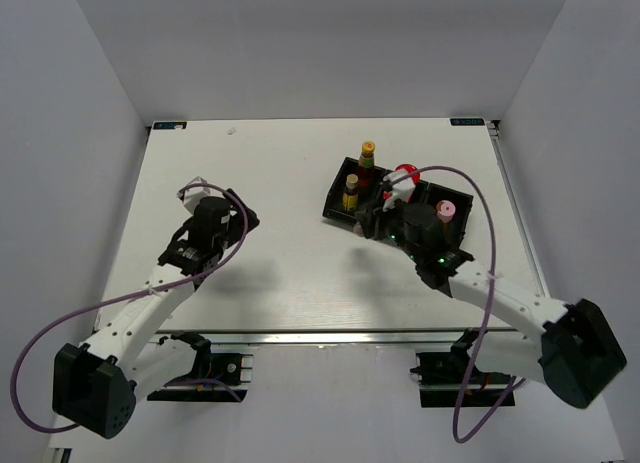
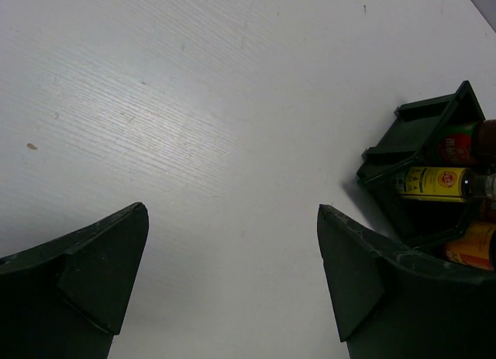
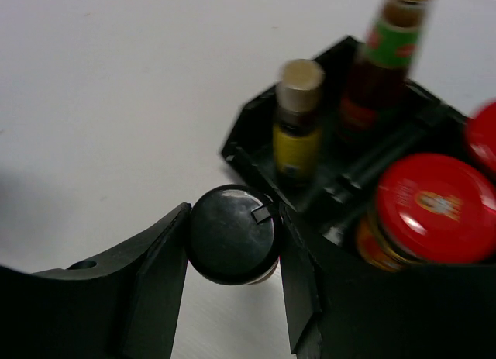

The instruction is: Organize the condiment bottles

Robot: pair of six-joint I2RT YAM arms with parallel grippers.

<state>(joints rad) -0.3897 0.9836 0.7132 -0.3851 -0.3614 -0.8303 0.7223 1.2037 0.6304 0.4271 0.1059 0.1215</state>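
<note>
With our right jaws clamped on the dark-capped jar [image 3: 231, 233] and left jaws apart, we should lift it straight over the tray [image 3: 246, 153] wall.

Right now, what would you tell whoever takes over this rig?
Left hand: open, empty, over the table.
Right hand: shut on the dark-capped jar, just outside the tray.
Done: two yellow-capped bottles, two red-lidded jars and the pink-capped bottle stand in the tray.
Left: the dark-capped jar likely goes into a free slot.
</note>
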